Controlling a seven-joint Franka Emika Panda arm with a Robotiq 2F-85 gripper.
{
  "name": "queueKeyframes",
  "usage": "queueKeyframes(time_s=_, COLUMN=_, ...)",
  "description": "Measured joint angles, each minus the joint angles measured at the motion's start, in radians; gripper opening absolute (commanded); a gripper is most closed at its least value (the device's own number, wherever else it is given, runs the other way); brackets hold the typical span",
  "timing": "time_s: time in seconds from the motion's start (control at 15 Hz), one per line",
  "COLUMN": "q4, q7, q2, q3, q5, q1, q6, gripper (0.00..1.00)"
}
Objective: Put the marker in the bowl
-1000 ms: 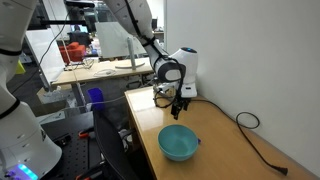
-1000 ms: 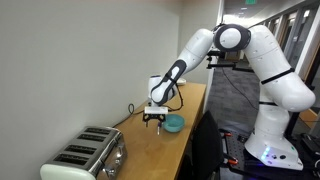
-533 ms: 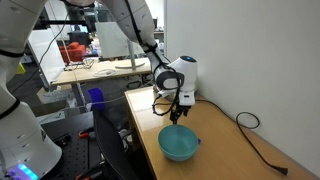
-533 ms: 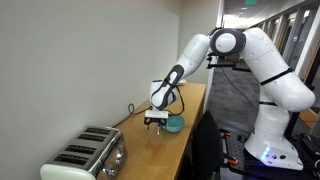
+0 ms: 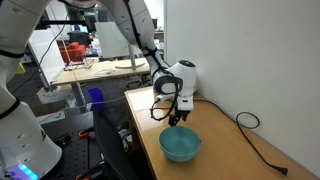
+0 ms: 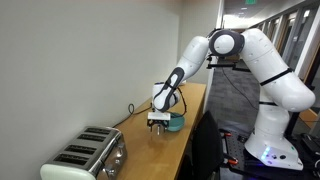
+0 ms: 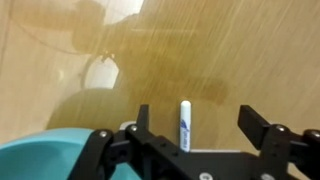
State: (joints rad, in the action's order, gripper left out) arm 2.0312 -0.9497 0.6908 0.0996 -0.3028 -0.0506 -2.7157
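Observation:
The marker [image 7: 185,125], a short white stick with blue print, lies on the wooden table between my gripper's fingers in the wrist view; its near end is hidden behind the gripper body. My gripper [image 7: 197,112] is open, jaws wide apart, neither touching the marker. The teal bowl [image 5: 180,145] sits on the table just in front of the gripper [image 5: 176,118]; its rim shows at the lower left of the wrist view [image 7: 40,158]. In an exterior view the gripper [image 6: 157,124] hangs low beside the bowl [image 6: 174,124]. The marker is just visible in one exterior view.
A silver toaster [image 6: 90,155] stands at the table's end away from the bowl. A long black cable [image 5: 255,135] runs along the table by the white wall. The table's front edge [image 5: 140,130] is close to the bowl.
My gripper has moved down and nearer to the bowl, toward the table top. The bowl has shifted slightly.

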Motion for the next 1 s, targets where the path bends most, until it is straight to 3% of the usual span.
queueKeyframes(time_s=0.6, q4=0.014, q7=0.002, q2=0.014, q3=0.003, q5=0.000, q1=-0.010, q6=-0.026, gripper=0.03)
queueKeyframes(time_s=1.0, q4=0.023, q7=0.008, q2=0.008, q3=0.007, q5=0.001, q1=-0.014, q6=-0.054, gripper=0.03)
